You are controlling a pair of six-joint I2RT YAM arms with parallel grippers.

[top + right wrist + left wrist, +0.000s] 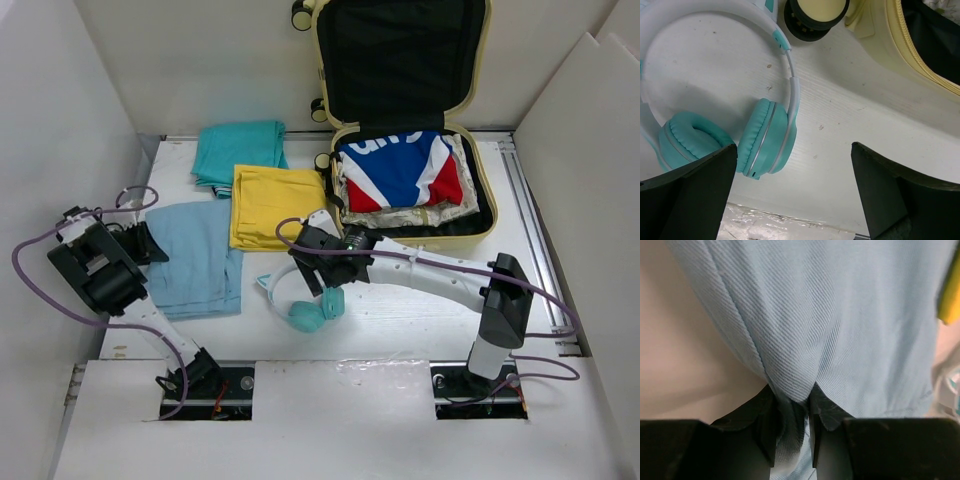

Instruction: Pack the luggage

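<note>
The pale-yellow luggage (480, 225) lies open at the back right with its black-lined lid upright. A folded red, white and blue garment (400, 170) lies in it. On the table lie a teal cloth (240, 150), a yellow cloth (265, 205) and a light blue cloth (195, 255). My left gripper (150, 243) is at the left edge of that light blue cloth (840, 315). In the left wrist view the left gripper (790, 410) is shut on a bunched fold of it. My right gripper (325, 272) hangs open over teal-and-white headphones (310, 305). In the right wrist view the right gripper (794, 150) holds nothing, and the headphones (765, 140) lie toward its left finger.
A luggage wheel (815, 15) and the yellow shell (885, 45) sit just beyond the headphones. White walls enclose the table on the left, back and right. A metal rail (530, 220) runs along the table's right side.
</note>
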